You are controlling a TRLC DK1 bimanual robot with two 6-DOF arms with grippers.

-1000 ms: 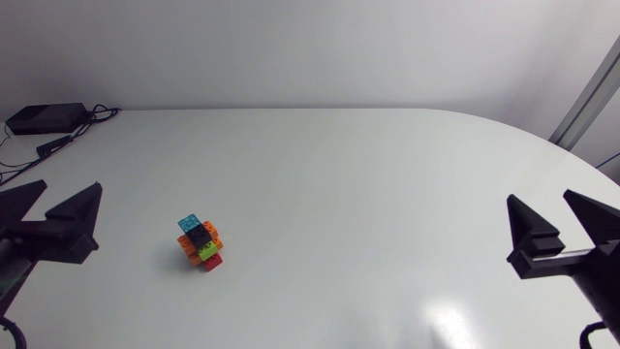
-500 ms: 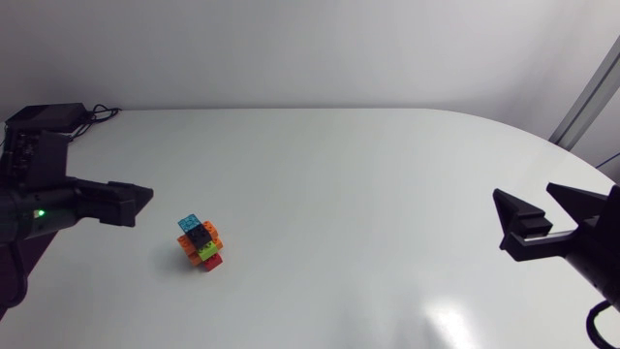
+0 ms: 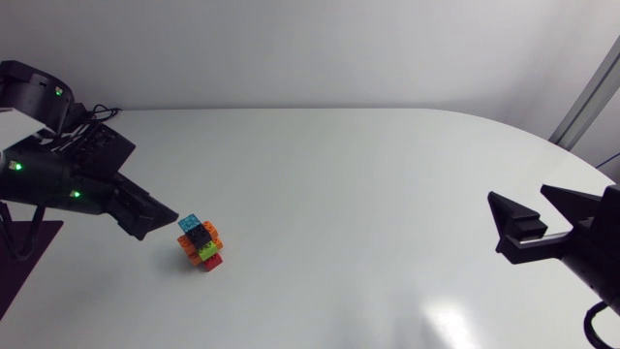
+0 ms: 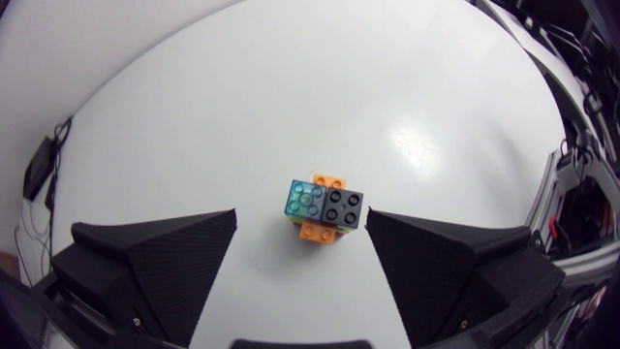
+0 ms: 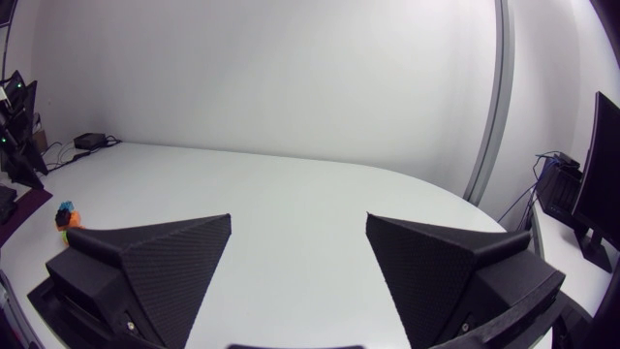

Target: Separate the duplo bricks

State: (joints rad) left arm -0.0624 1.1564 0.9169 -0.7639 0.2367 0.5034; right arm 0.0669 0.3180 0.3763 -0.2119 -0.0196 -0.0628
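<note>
White tabletop (image 3: 368, 174) with the duplo stack (image 3: 200, 242) left of centre, just ahead of the left gripper (image 4: 302, 221) — fingers spread, grasping nothing. Right gripper (image 3: 521, 196) likewise released, well apart. Best to lower straight, straddle evenly, pinch squarely.

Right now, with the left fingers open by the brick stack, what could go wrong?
1. The brick stack stands loose on the smooth table; the open fingers of the left gripper may knock or slide it instead of clamping it.
2. The right gripper hangs far across the table, so a one-sided grasp would likely lift the whole stack, separating nothing.
</note>
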